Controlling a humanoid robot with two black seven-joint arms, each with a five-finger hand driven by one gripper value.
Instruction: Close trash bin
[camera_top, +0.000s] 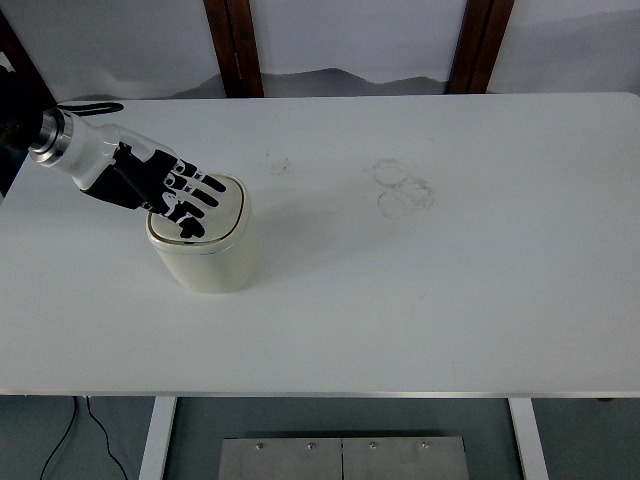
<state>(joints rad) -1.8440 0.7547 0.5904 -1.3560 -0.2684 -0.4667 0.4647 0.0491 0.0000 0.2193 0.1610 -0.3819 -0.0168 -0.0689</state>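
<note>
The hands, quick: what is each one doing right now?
Left hand: open, fingers spread flat on the lid of the trash bin, grasping nothing.
Right hand: not in view.

No text, label, brand or number can be read anywhere (the faint grey rings (402, 187) on the table (480, 290) are smudges, not writing).
</note>
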